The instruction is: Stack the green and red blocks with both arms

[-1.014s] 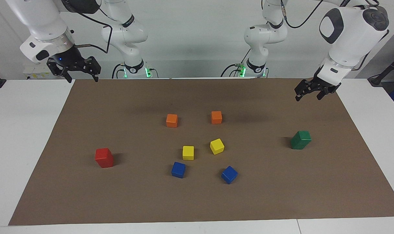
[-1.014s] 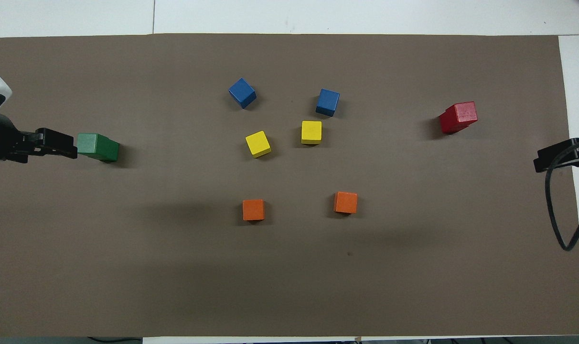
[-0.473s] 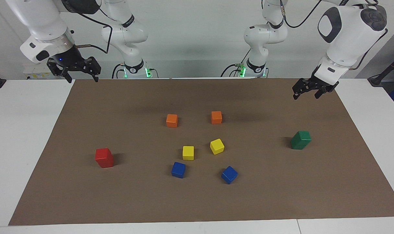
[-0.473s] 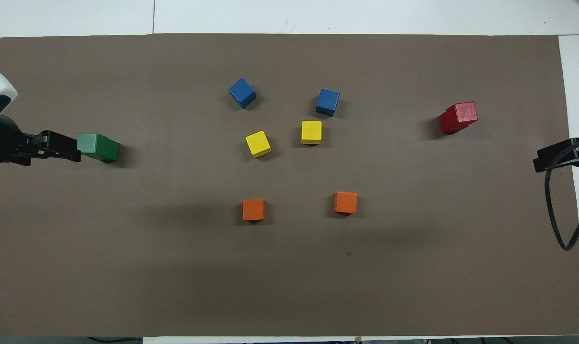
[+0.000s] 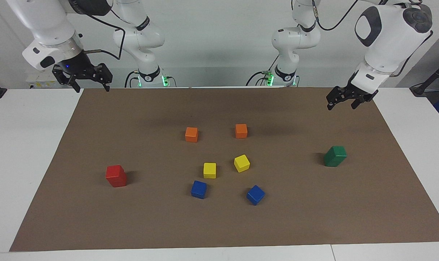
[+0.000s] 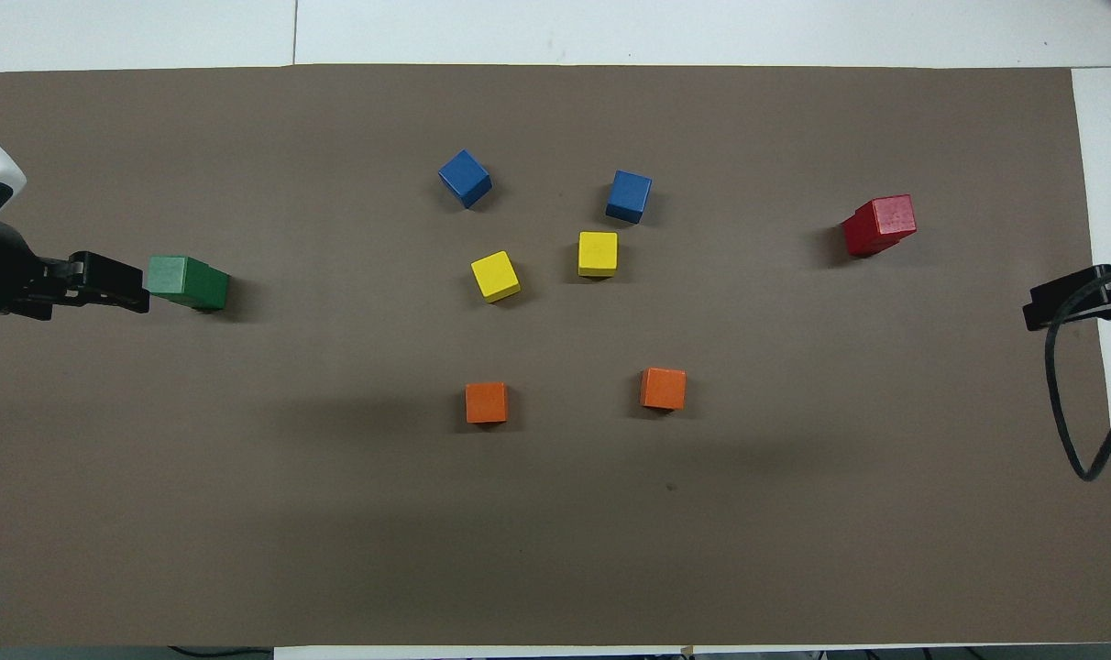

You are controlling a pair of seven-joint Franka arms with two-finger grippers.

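Two green blocks (image 5: pixel 334 156) stand stacked one on the other at the left arm's end of the brown mat; the stack also shows in the overhead view (image 6: pixel 187 281). Two red blocks (image 5: pixel 116 175) stand stacked at the right arm's end, and this stack shows in the overhead view too (image 6: pixel 876 225). My left gripper (image 5: pixel 341 106) is open and empty, raised over the mat near its edge, apart from the green stack; it also shows in the overhead view (image 6: pixel 111 284). My right gripper (image 5: pixel 92 88) is open and empty, raised near the middle of the mat's side edge; it shows in the overhead view (image 6: pixel 1064 307).
In the middle of the mat (image 5: pixel 219 224) lie two orange cubes (image 5: pixel 191 134) (image 5: pixel 241 131), two yellow cubes (image 5: pixel 209 170) (image 5: pixel 242 163) and two blue cubes (image 5: pixel 199 189) (image 5: pixel 255 194). White table borders the mat.
My left gripper has risen slightly and drifted a little toward the robots. The right arm and all blocks have not moved.
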